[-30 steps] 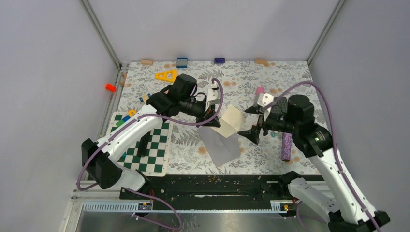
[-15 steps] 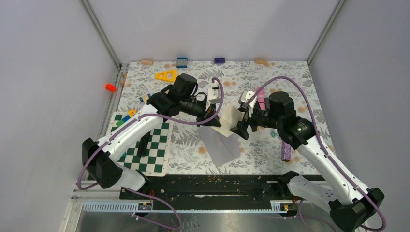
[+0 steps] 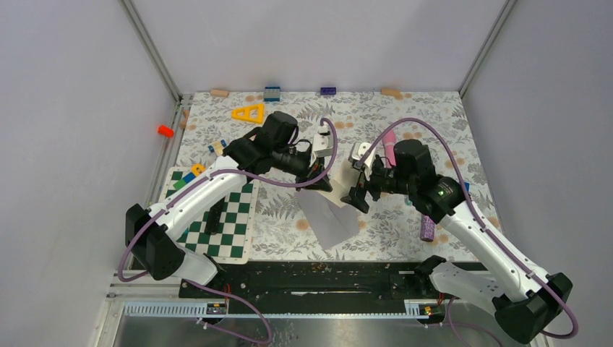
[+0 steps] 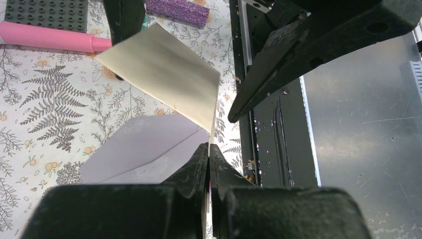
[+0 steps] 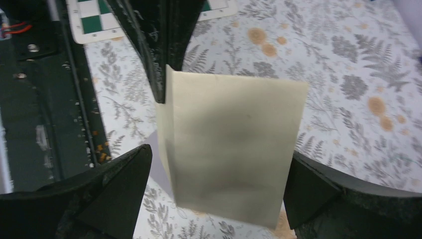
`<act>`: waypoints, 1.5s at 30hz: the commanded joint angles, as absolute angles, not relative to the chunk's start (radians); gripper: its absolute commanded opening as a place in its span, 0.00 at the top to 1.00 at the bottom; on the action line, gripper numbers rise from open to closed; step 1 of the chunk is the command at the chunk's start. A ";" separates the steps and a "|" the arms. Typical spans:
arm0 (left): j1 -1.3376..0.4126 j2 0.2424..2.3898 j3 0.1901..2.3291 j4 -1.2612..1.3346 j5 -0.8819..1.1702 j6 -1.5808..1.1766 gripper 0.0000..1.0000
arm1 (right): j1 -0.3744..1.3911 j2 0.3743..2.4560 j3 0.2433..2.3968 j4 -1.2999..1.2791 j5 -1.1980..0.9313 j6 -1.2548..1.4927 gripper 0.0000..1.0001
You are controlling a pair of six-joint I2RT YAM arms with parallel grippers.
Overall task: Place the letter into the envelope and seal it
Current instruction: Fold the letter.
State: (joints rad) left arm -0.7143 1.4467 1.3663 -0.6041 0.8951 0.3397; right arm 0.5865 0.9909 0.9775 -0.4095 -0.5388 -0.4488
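Note:
The tan letter (image 3: 340, 188) hangs in the air above the table, pinched at one corner by my left gripper (image 3: 320, 179), which is shut on it (image 4: 209, 149). The letter shows in the left wrist view (image 4: 164, 69) and the right wrist view (image 5: 234, 144). My right gripper (image 3: 359, 189) is open, its jaws standing either side of the letter's free end (image 5: 217, 164) without touching it. The grey envelope (image 3: 329, 220) lies flat on the table below, its flap open (image 4: 144, 149).
A chessboard (image 3: 217, 217) lies at the left. A purple glitter cylinder (image 3: 428, 220) and a pink cylinder (image 3: 389, 144) lie by the right arm. A dark grey studded plate (image 4: 47, 12) is near them. A yellow triangle (image 3: 248, 112) and small blocks lie at the back.
My right arm has swung left toward the letter, and its open jaws now straddle the letter's free end. My left gripper has held the letter almost still.

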 commanded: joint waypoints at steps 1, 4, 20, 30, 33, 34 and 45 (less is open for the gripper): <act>-0.718 1.439 1.382 -0.580 0.894 0.351 1.00 | 0.597 0.921 0.968 -0.357 -0.430 -0.495 0.00; -0.718 1.445 1.388 -0.581 0.870 0.347 1.00 | 0.597 0.868 0.960 -0.325 -0.341 -0.519 0.00; -0.717 1.466 1.407 -0.574 0.858 0.318 1.00 | 0.598 0.888 0.933 -0.356 -0.537 -0.510 0.02; -0.717 1.462 1.400 -0.569 0.881 0.319 1.00 | 0.605 0.960 0.931 -0.331 -0.552 -0.468 0.04; -0.717 1.462 1.401 -0.569 0.885 0.318 1.00 | 0.609 0.968 0.934 -0.330 -0.573 -0.458 0.07; -0.717 1.463 1.400 -0.569 0.887 0.319 1.00 | 0.610 0.972 0.934 -0.331 -0.579 -0.456 0.10; -0.718 1.454 1.397 -0.568 0.911 0.321 1.00 | 0.614 0.998 0.938 -0.355 -0.641 -0.457 0.40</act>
State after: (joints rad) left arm -0.7143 1.4708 1.3666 -0.6037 0.8715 0.3214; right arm 0.6025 0.9943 0.9279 -0.3611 -0.5846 -0.4557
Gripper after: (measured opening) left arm 0.006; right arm 0.631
